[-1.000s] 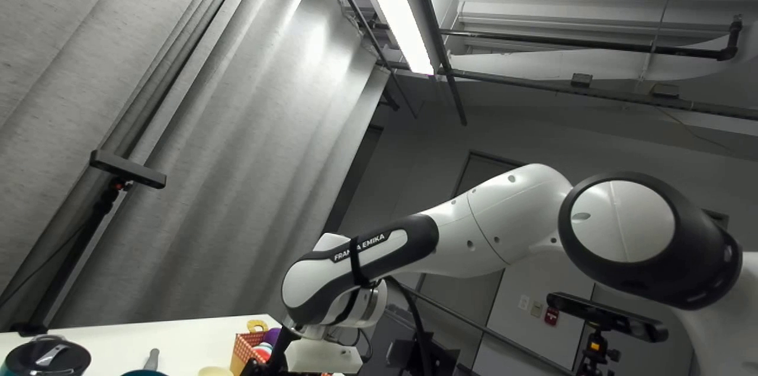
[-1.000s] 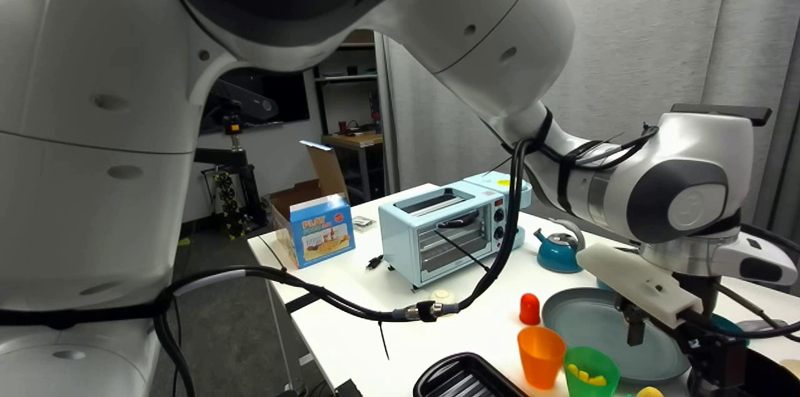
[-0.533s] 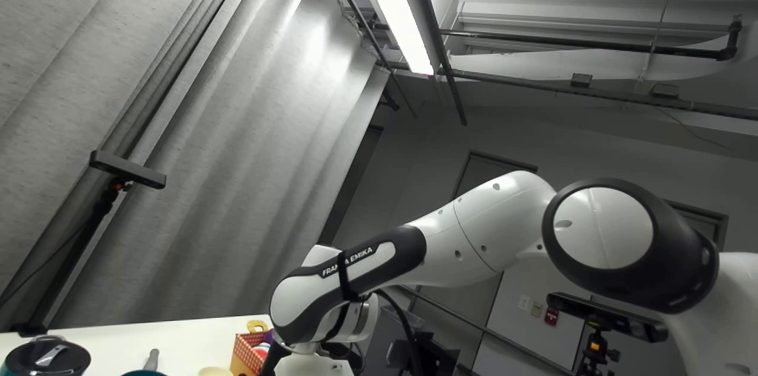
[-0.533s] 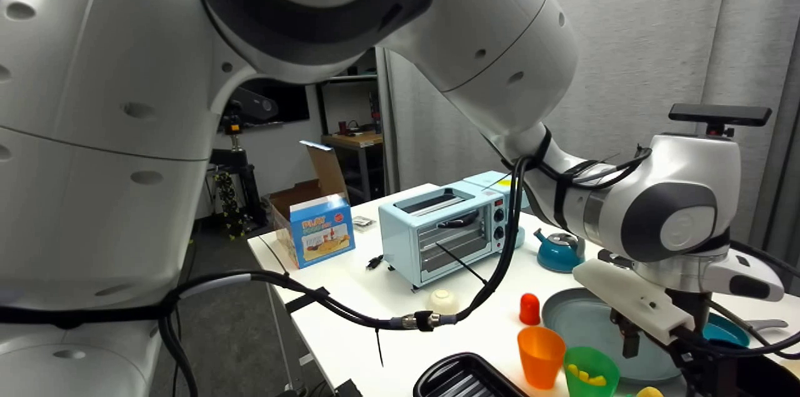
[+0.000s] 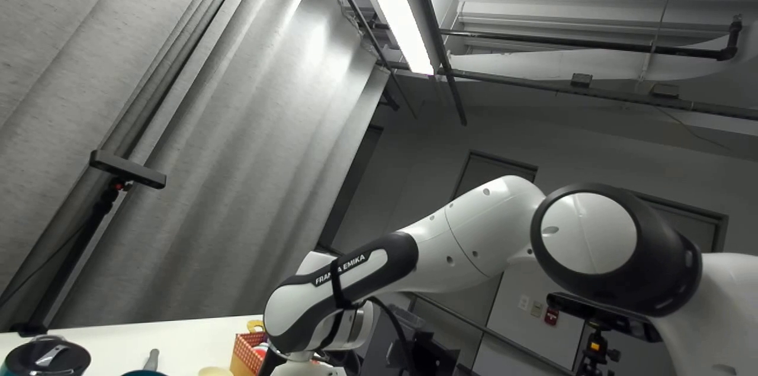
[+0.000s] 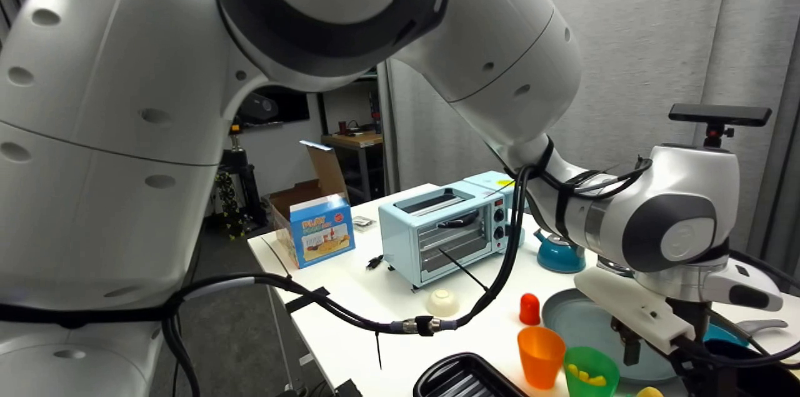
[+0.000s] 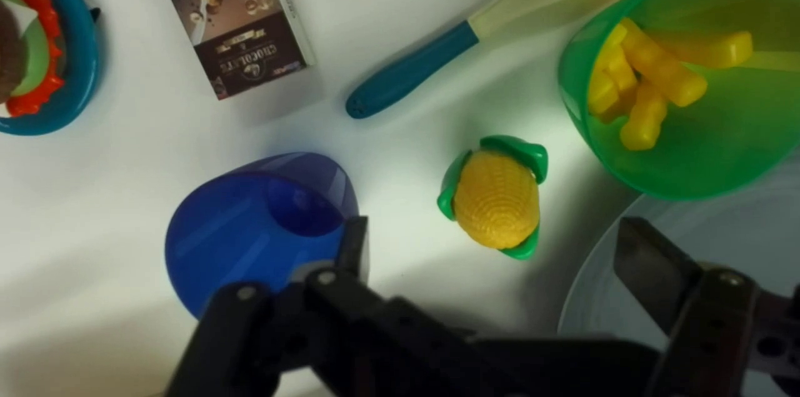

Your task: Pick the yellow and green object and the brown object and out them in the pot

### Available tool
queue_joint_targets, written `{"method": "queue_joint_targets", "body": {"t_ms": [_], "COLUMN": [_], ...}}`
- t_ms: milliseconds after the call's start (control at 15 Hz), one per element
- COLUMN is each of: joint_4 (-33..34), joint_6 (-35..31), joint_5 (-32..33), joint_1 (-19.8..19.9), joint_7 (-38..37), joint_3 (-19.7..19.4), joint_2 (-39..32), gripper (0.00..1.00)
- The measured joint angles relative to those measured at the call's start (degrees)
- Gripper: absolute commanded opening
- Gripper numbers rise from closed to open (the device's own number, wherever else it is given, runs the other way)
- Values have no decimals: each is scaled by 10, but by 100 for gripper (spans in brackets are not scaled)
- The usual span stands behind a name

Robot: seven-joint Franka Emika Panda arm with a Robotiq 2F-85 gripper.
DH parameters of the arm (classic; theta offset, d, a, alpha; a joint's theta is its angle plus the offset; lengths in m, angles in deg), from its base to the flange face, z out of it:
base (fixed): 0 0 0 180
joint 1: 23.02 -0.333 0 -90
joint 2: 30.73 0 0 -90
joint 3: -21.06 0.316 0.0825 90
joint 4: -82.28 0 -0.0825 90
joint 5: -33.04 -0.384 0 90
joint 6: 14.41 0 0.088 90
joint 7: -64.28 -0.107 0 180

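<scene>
My fingers [image 7: 653, 275] stand wide apart and hold nothing. In the wrist view the yellow and green corn [image 7: 497, 200] is on the white surface [image 7: 94, 197], showing beyond the gap between them, apart from both. They partly hide the blue cup [image 7: 231, 222] on one side and the grey plate [image 7: 597, 306] on the other. Near the corn are the green cup [image 7: 737, 122], with yellow pieces [image 7: 662, 69] in it, and the teal-handled spoon [image 7: 500, 17]. The brown chocolate carton [image 7: 240, 15] is on the same surface, near the spoon's handle.
</scene>
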State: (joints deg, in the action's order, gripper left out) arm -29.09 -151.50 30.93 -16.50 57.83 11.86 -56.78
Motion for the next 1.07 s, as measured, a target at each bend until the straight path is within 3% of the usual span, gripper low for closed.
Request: {"method": "queue_joint_targets", "body": {"t_ms": [1067], "joint_4": [4], "joint_6": [-12], "joint_5": [0], "joint_1": [0], "joint_7": [-4], "joint_3": [-1], "joint_2": [-21], "gripper": [100]}}
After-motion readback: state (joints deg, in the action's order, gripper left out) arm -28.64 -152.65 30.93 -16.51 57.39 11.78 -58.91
